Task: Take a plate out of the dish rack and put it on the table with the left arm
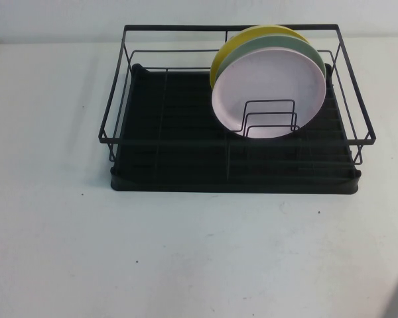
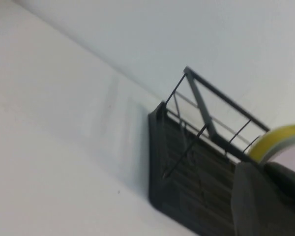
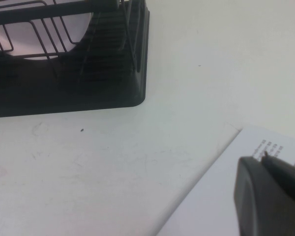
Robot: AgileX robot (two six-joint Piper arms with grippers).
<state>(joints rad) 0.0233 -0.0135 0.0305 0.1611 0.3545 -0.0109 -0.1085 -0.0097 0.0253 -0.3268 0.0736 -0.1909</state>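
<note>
The pale pink plate (image 1: 268, 89) stands on edge in the right half of the black dish rack (image 1: 232, 140), leaning on the mint-green plate (image 1: 286, 45) and the yellow plate (image 1: 252, 34) behind it. Small wire dividers (image 1: 268, 119) stand in front of it. Neither arm shows in the high view. In the left wrist view my left gripper (image 2: 258, 169) is shut and empty, off the rack's (image 2: 187, 172) left end, with the yellow plate's rim (image 2: 280, 137) beyond it. My right gripper (image 3: 260, 158) is shut and empty, above a paper sheet near the rack's right front corner (image 3: 113, 73).
The white table (image 1: 186, 252) spreads in front of and to the left of the rack. A white printed paper sheet (image 3: 211, 196) lies at the table's front right. A pale wall stands behind the rack.
</note>
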